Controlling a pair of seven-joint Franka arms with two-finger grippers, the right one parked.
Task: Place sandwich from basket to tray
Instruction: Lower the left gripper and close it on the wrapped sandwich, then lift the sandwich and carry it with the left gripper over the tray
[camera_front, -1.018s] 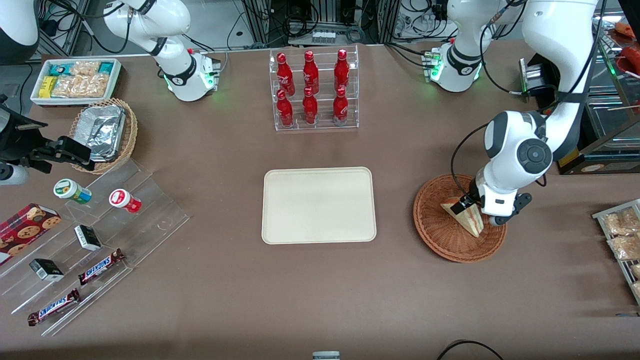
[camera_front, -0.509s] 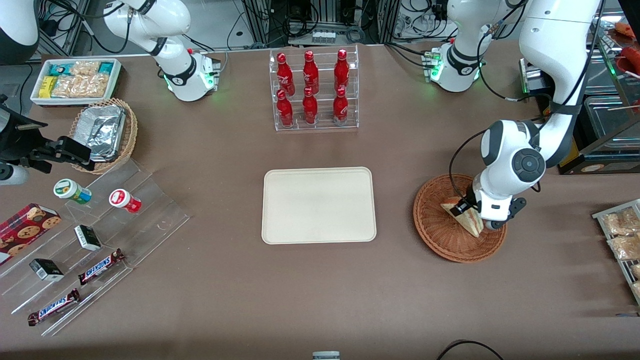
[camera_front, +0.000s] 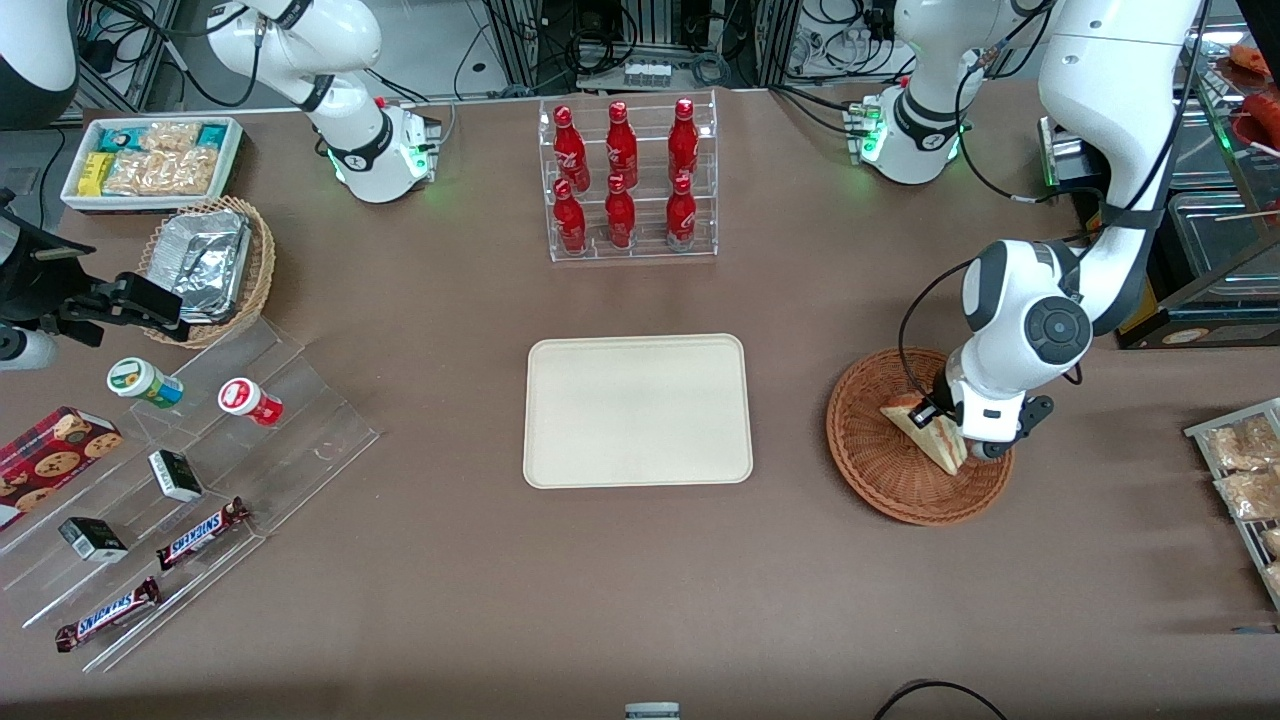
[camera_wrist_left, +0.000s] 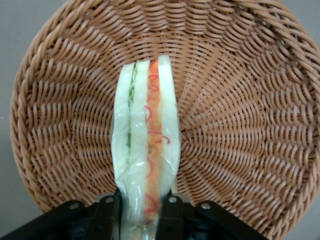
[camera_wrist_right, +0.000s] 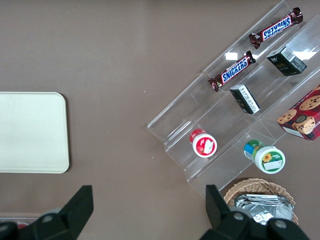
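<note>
Table (camera_front: 640, 580): brown surface carrying every item listed.

Tray (camera_front: 637, 410): cream rectangular tray with rounded corners and low rim, flat on the table, nothing on it; landmark for the entries below.

Bottle rack (camera_front: 628, 180): clear tiered stand of six red bottles, farther from the front camera than the tray.

Stepped display (camera_front: 190, 480): clear acrylic steps toward the parked arm's end from the tray, holding two Snickers bars (camera_front: 200, 533), small dark boxes and two lidded cups.

Basket (camera_front: 885, 470): round reddish-brown wicker basket, well apart from the tray toward the working arm's end, at about the same depth.

Gripper (camera_front: 945, 425): left arm's tool, lowered into the basket, fingers (camera_wrist_left: 106, 216) clenched on either face of the sandwich's wrapped end.

Sandwich (camera_front: 928, 432): triangular wedge of pale bread standing on edge inside the basket, clear-wrapped, red and green filling along the cut edge (camera_wrist_left: 147, 150), grasped by the gripper; whether it touches the wicker cannot be told.
</note>
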